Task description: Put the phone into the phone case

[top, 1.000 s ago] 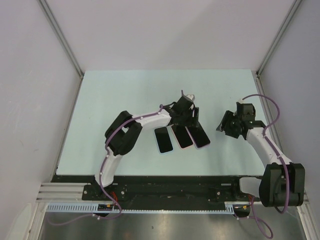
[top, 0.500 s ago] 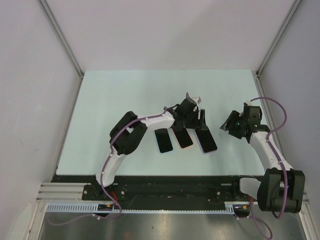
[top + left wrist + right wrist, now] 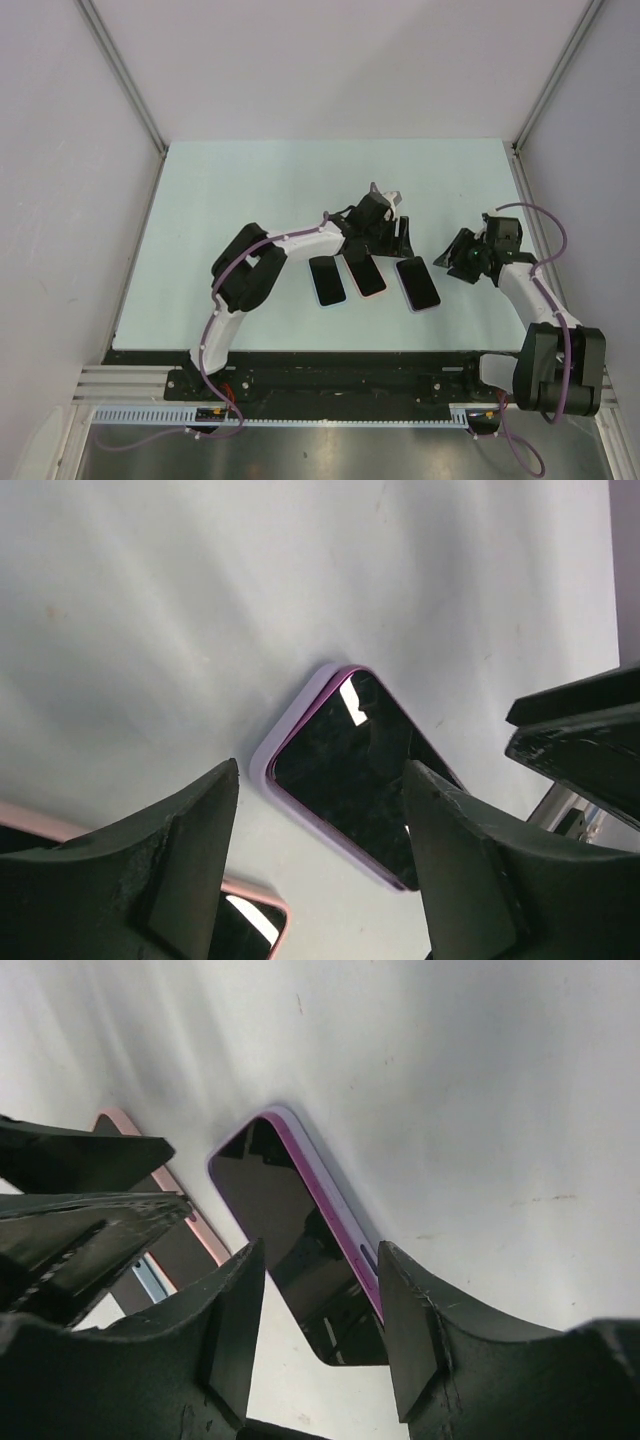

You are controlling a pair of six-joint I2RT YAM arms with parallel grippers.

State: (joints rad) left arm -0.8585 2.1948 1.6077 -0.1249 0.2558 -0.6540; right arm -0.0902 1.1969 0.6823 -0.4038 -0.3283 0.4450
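A black phone in a lilac case (image 3: 417, 283) lies flat on the table, right of a pink-cased phone (image 3: 365, 273) and a blue-cased phone (image 3: 327, 280). My left gripper (image 3: 393, 240) is open and empty, just beyond the far end of the lilac one and not touching it. In the left wrist view the lilac-cased phone (image 3: 350, 780) shows between my fingers (image 3: 190, 850), ahead of my left gripper (image 3: 320, 870). My right gripper (image 3: 456, 260) is open and empty, just right of it. The right wrist view shows this phone (image 3: 300, 1240) ahead of my right gripper (image 3: 315, 1330).
The pale table (image 3: 250, 200) has side walls on the left, the right and at the back. The left arm's fingers (image 3: 90, 1210) show at the left of the right wrist view, beside the pink case (image 3: 195, 1235). The right arm's fingers (image 3: 580, 740) show in the left wrist view.
The lilac-cased phone has slid right, away from the pink one. My left gripper then drew back off it. My right gripper shifted slightly nearer and lower.
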